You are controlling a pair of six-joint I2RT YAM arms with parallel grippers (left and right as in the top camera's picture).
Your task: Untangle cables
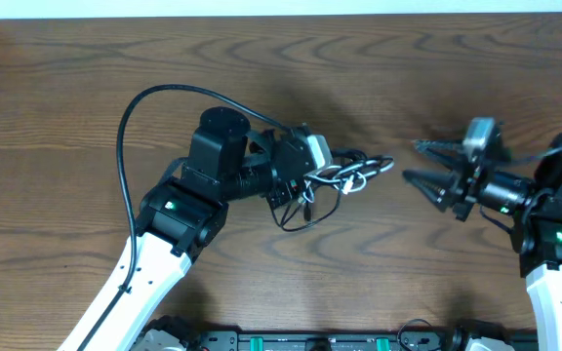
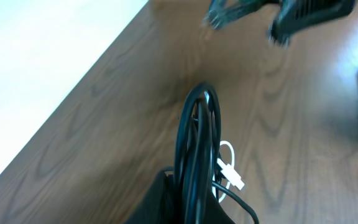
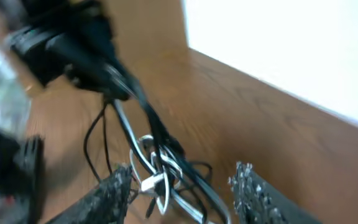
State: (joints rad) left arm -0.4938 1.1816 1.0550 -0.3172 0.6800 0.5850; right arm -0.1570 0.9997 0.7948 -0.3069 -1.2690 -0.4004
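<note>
One wide worktop (image 1: 261, 58) of brown wood grain fills the overhead view, with two robot arms reaching in from its near edge. The left arm (image 1: 179, 219), white below and black above, angles up and to the right toward the middle. The right arm (image 1: 554, 234) enters from the right side and points left, so the two arms face each other across a strip of bare wood.

The left jaws are closed, gripping the cables (image 1: 351, 175). Seen from above, the bundle sticks out of the left jaws to the right as a small knot of thin black and white loops, with one loop sagging toward the near edge. The bundle's far tip points at the right arm.

In the left wrist view, the cables (image 2: 197, 143) rise from the bottom of the frame as a tight, narrow black loop. The white cable (image 2: 229, 171) and its small plug sit just to the right of that loop.

The right jaws stand open, their two tips spread apart and holding nothing. From above, a short gap of wood separates these tips from the tip of the bundle.

The right wrist view is blurred. It shows the two dark, ridged fingers (image 3: 110, 196) at the bottom corners. The knotted cables (image 3: 157, 168), black strands wound around white ones, hang ahead of the opening and nearer the finger on the frame's left. Whether any strand touches that finger cannot be told.
</note>
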